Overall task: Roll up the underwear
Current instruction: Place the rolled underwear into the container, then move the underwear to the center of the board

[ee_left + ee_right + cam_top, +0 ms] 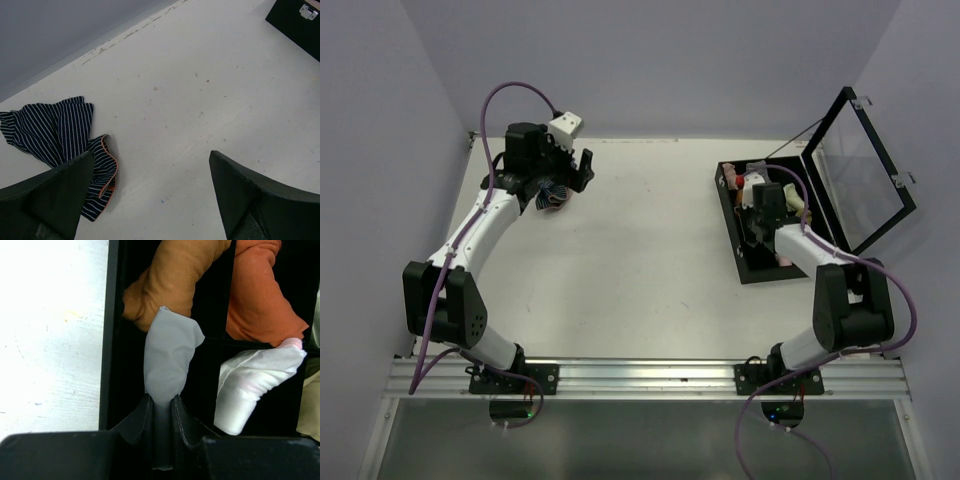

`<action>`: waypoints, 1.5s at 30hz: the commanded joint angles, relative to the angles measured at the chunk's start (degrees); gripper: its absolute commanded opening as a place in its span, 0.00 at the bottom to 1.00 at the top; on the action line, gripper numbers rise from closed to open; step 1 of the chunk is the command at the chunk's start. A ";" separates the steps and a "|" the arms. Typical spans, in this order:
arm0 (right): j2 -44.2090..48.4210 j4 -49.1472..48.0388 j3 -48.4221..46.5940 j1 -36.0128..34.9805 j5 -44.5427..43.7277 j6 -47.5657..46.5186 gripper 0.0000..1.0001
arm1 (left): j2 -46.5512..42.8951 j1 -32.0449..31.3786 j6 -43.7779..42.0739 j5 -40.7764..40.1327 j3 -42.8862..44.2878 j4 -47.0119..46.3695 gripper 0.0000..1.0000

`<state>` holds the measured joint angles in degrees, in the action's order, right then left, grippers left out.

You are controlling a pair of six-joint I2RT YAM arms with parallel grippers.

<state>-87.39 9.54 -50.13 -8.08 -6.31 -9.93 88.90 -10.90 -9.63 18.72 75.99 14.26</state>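
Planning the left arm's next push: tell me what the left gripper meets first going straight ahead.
Likely the bare table, since the left gripper is open over it; the striped underwear lies off-line beside one finger. Depth unclear.

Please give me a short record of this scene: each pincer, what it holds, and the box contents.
left pincer: open over the white table, holding nothing
navy striped fabric underwear: crumpled on the table by the left pincer
right pincer: shut on a grey fabric piece inside the black compartmented box
clear box lid: open
also in box: tan fabric piece, orange fabric piece, white fabric piece
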 commanded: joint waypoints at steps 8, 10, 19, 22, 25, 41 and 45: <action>-2.69 4.43 0.38 2.98 3.75 22.30 0.00 | -1.80 0.17 0.22 0.09 -1.28 -0.90 1.00; -3.48 4.78 -0.31 2.98 3.15 25.30 0.00 | -1.72 0.17 0.40 0.26 -1.28 -0.90 1.00; -12.53 8.65 -6.55 3.86 1.13 33.04 0.00 | -1.28 0.17 0.49 -0.96 -1.36 0.06 1.00; -13.59 11.20 -7.70 3.86 0.69 35.94 0.00 | -1.45 0.17 0.49 -1.49 -1.72 0.07 1.00; -14.12 12.17 -7.44 4.12 1.20 38.06 0.00 | -1.36 0.17 0.49 -1.58 -1.89 0.07 1.00; -3.84 15.51 -11.57 4.47 2.52 28.93 0.78 | 6.36 2.54 -5.93 -5.89 3.90 5.51 1.00; -1.55 16.91 -15.42 4.30 5.42 24.71 0.91 | 14.61 4.65 -8.29 -9.40 10.57 11.21 0.89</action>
<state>-92.03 23.55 -61.58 -2.96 -4.38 19.97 98.83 -8.43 -14.52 12.75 80.97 20.75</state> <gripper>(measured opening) 0.866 0.926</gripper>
